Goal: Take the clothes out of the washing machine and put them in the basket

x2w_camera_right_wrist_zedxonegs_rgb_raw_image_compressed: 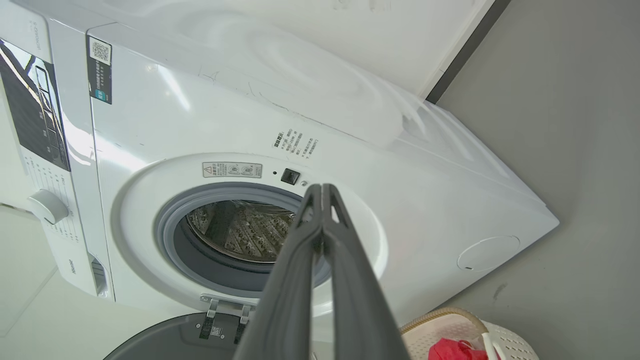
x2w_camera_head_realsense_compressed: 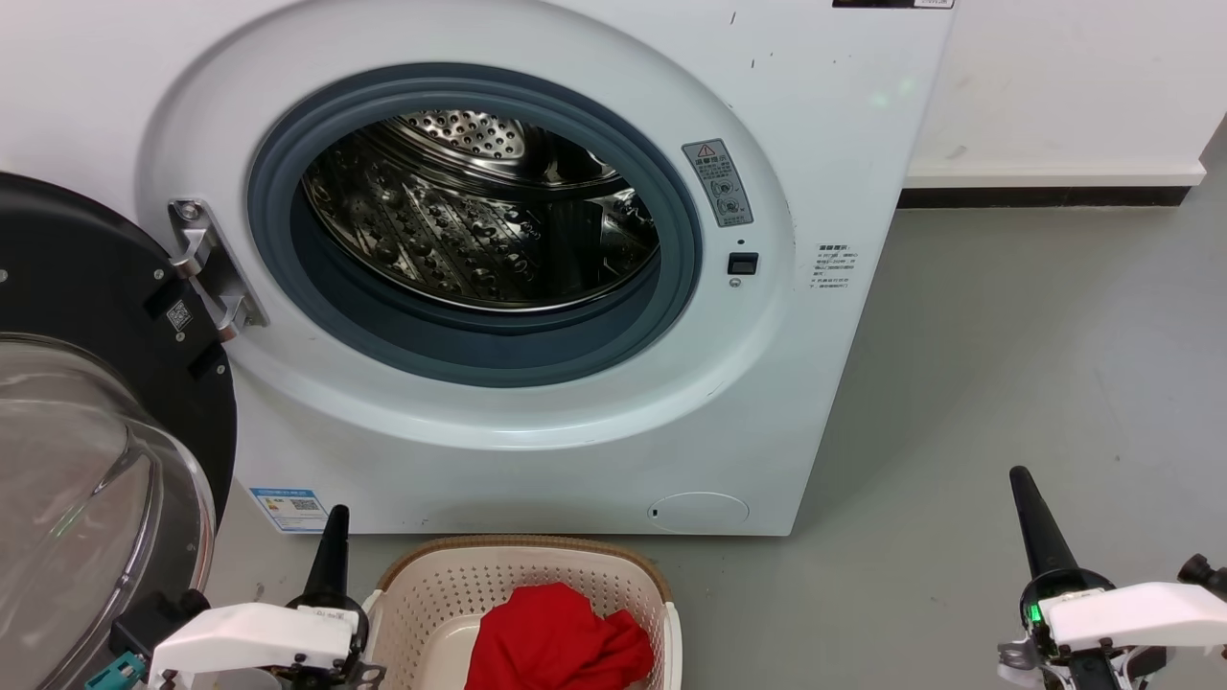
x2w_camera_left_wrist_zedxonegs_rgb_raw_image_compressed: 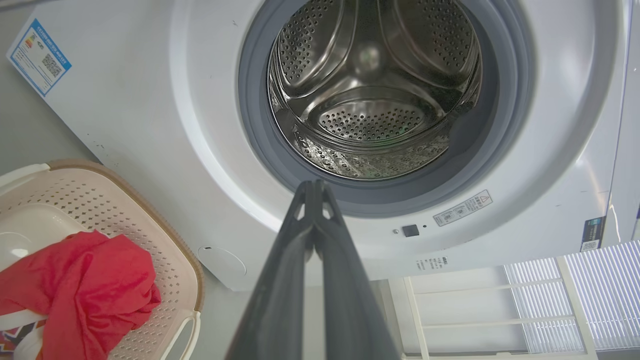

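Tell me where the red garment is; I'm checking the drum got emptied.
The red garment lies bunched in the basket, on the floor before the washing machine, bottom centre of the head view, beside the left claw.

Laundry corner: washing machine (x2w_camera_head_realsense_compressed: 537, 287), basket (x2w_camera_head_realsense_compressed: 431, 594)
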Motion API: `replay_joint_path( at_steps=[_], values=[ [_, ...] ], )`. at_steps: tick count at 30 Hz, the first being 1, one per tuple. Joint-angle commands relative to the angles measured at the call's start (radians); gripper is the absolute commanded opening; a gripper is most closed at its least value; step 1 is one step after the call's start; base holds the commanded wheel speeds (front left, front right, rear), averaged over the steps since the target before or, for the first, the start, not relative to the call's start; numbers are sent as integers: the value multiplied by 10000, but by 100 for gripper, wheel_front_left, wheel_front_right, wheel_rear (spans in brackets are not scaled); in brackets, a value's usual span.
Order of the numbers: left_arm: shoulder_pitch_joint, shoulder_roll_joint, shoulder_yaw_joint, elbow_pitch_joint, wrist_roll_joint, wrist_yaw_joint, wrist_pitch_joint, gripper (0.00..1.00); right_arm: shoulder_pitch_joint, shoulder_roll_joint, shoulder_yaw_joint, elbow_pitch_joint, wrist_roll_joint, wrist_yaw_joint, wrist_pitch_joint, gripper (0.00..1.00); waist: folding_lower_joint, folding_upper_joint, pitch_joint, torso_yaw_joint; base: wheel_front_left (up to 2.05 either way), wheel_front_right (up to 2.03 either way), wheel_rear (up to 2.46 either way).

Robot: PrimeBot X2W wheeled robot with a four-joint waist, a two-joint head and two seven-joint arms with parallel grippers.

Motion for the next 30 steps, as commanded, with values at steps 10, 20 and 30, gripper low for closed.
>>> replay_joint_path(
  at_steps=[10, 20, 30],
  values=[
    [-367, 1, 119, 22, -1061, -199, 249, 0, -354, -58, -89, 88, 1065, 2, 265, 0, 0, 0, 8, 13, 0, 0, 0],
    [-496, -1, 179, 89, -1980, -301, 475, 0, -509, -41, -163, 205, 1954, 1, 495, 0, 0, 0, 17, 25, 0, 0, 0],
    [-646, -2, 246, 152, -2829, -427, 681, 0, -679, -19, -244, 305, 2777, 1, 731, 0, 0, 0, 26, 38, 0, 0, 0]
  ],
)
